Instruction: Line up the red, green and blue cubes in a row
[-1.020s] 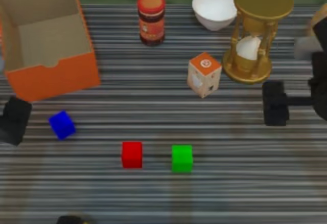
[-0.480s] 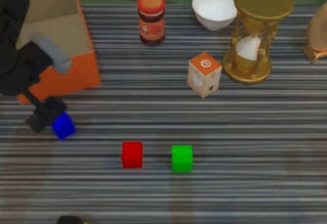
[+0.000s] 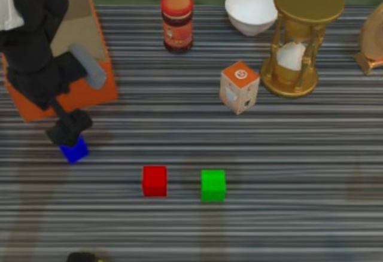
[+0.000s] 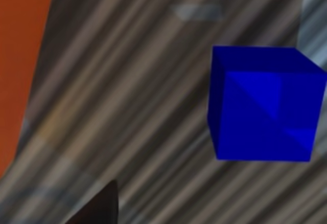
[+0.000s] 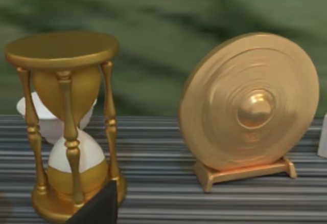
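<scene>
Red cube [image 3: 154, 180], green cube [image 3: 213, 185], blue cube [image 3: 75, 151], grey-striped table [image 3: 287, 166].

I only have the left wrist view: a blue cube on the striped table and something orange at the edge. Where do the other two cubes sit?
Observer: The red cube and green cube sit side by side, apart, near the table's front middle; the blue cube lies off to their left and a little farther back.
Operator: What is the orange thing?
Observer: An open orange box at the back left, with the left arm reaching across it.
Operator: Where is my gripper relative to the blue cube?
Observer: In the top view the left gripper overlaps the cube's back edge.
Operator: And the right arm?
Observer: It is out of the top view; its camera faces a hourglass and a gold disc.
</scene>
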